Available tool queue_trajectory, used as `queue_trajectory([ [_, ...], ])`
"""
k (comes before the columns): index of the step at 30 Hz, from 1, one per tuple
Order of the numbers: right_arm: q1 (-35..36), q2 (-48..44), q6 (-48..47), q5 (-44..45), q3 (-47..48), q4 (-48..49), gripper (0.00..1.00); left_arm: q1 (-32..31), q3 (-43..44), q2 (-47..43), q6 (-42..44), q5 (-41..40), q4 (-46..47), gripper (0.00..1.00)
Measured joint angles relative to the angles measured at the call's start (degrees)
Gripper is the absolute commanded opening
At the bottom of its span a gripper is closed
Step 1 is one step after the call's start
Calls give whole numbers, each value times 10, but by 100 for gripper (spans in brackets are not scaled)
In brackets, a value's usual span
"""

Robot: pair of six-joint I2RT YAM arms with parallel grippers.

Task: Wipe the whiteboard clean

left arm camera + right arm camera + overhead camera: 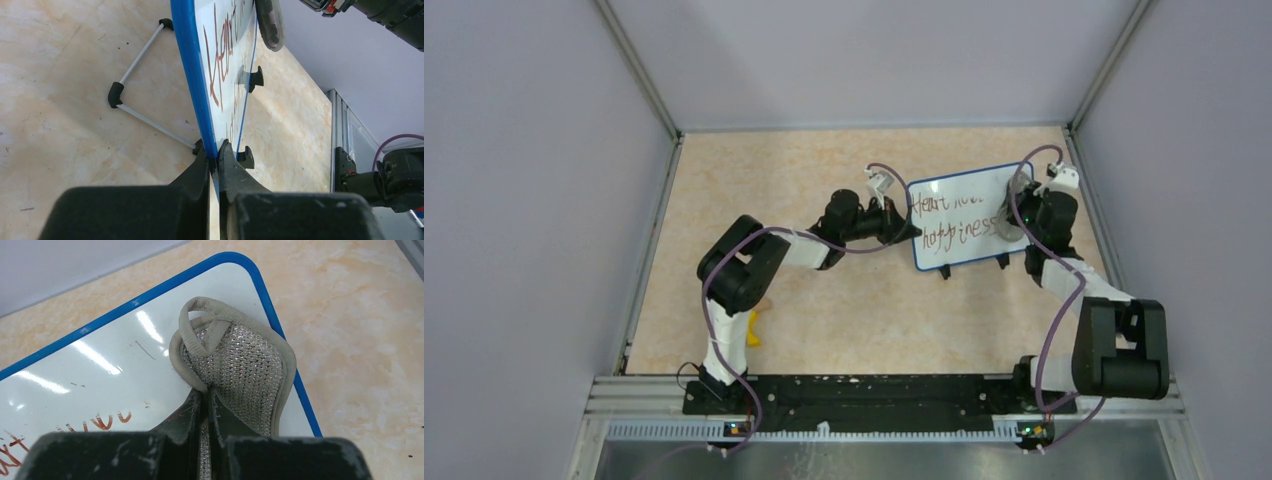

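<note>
Whiteboard point(959, 215) upright on its stand near the table's point(774, 170) far right corner, red writing present, left gripper point(216, 155) clamped on its left rim, right gripper point(205, 395) pinching grey pad point(245, 370) at its upper right corner.

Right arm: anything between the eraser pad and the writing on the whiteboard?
Nothing visible. The right gripper is shut on the grey oval mesh eraser pad at a corner of the white blue-rimmed whiteboard; only bare surface separates it from the reddish-brown handwriting. The left gripper clamps the board's opposite rim, clear of that path.
</note>
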Motion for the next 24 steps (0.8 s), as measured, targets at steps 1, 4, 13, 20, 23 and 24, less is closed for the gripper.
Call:
queue_trajectory([
  [1,10,3,-8,12,2,2,0,0,-1,-1,0,0,0,0],
  [4,46,19,-32,47,16,4,0,2,-5,-2,-7,-5,0,0],
  [13,169,28,-63,70,20,10,0,8,-12,-6,-10,-15,2,0],
  [20,236,46,-91,30,40,2,0,13,-13,-6,-10,-20,3,0],
  [23,254,63,-93,-24,56,2,0,15,-13,-6,-9,-24,4,0],
  [24,257,68,-93,-45,59,3,0,16,-13,-6,-8,-25,4,0],
])
